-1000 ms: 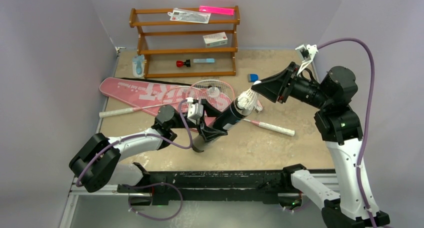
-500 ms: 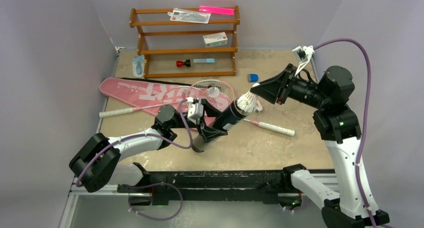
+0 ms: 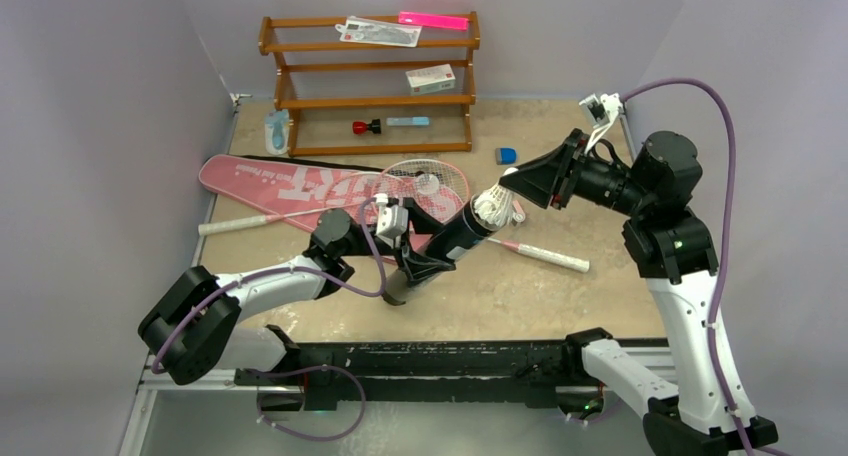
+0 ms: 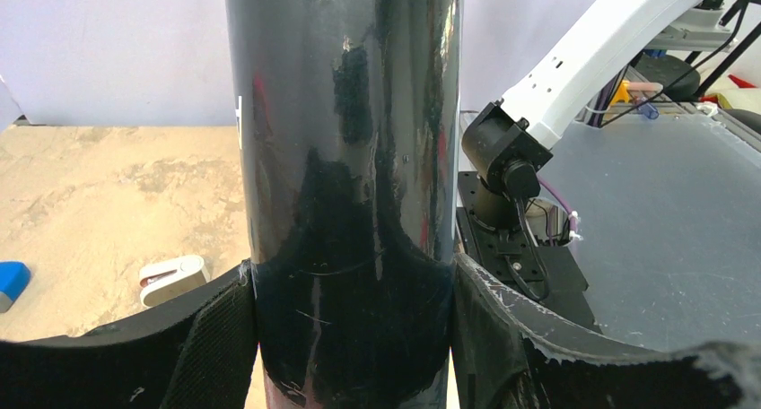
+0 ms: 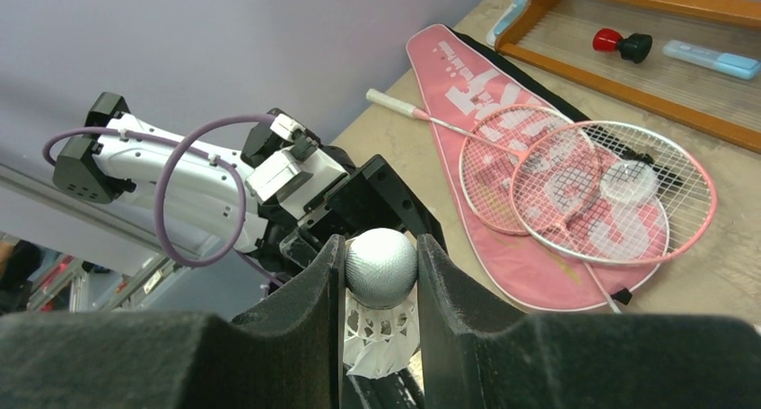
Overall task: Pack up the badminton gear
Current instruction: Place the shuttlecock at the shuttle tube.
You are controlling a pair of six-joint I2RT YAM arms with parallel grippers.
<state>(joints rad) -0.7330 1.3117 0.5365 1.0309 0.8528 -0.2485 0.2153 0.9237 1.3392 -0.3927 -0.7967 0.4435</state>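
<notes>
Loading shuttlecock (image 5: 380,270) into tube (image 3: 452,238): feathers-first at open mouth, skirt apparently just entering, not yet seated. Clamped by cork in right gripper (image 3: 508,184). Tube tilted over table, lower body clamped in left gripper (image 3: 418,264), mouth toward right arm. Next, likely: push along tube axis, hold tube steady, release once skirt inside. Rackets (image 3: 420,188) on bag (image 3: 285,179) behind, unpacked.

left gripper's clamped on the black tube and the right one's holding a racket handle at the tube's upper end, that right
Not quite. The left gripper is clamped on the black tube, but the right gripper holds a white shuttlecock by its rounded cork at the tube's upper end, not a racket handle. The right wrist view shows this plainly.
</notes>
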